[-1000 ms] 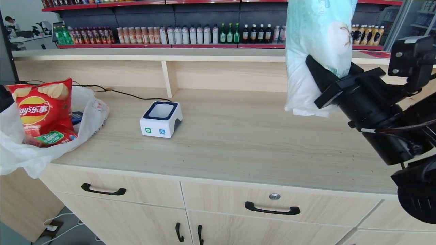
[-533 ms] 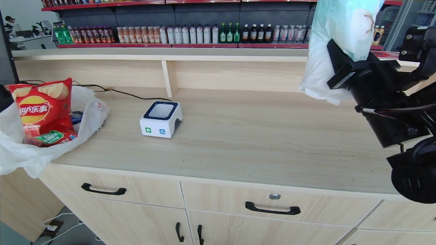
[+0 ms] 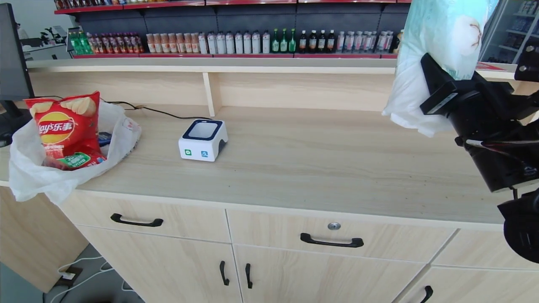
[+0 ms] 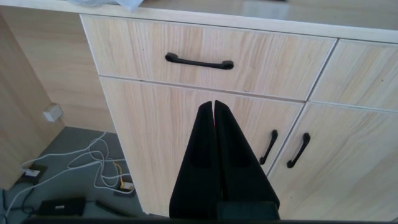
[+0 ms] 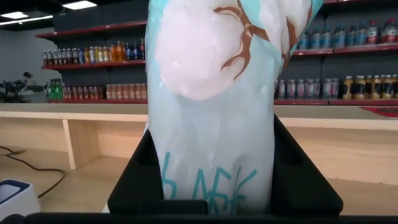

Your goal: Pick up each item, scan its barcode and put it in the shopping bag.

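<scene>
Chips bag [image 3: 63, 128] in shopping bag [image 3: 29, 181] at frame left; right end effector [image 5: 217, 168] pinches pale pack [image 3: 446, 38] upper right, judged unscanned and unbagged; left end effector [image 4: 214, 109] pressed together

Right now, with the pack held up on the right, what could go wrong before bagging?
The soft pack stands tall above the right end effector, gripped near its lower end, so it may sag or slip. The shopping bag slumps over the counter edge with the chips standing in its mouth; the pack could catch there or fall off.
</scene>
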Controlling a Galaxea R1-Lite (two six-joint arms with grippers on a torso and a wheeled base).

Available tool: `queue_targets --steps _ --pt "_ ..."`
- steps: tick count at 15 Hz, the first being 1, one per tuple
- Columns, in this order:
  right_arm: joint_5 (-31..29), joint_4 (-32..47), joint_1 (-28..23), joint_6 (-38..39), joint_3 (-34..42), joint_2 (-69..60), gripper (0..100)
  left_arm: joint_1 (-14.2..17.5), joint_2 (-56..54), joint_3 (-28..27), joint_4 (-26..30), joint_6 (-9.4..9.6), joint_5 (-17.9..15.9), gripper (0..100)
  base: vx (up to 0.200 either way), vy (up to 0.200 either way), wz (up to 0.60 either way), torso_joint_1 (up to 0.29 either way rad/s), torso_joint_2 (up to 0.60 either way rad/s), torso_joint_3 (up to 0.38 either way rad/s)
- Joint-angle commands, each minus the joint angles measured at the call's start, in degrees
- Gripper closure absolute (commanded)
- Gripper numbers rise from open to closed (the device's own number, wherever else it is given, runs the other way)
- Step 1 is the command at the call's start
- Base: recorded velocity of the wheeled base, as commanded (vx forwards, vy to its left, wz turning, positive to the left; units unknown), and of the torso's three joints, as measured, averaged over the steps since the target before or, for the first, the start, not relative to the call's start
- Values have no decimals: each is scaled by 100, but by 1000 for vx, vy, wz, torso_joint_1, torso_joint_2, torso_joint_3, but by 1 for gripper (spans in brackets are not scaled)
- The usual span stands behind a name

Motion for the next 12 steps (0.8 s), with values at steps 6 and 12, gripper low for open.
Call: queue_targets --steps 6,12 --pt "10 -1 -17 -13 -85 -82 100 1 -2 0 -3 -60 15 100 0 200 0 3 2 1" --pt "10 -1 0 -21 73 -73 100 1 -2 0 -12 -113 15 100 0 200 0 0 2 4"
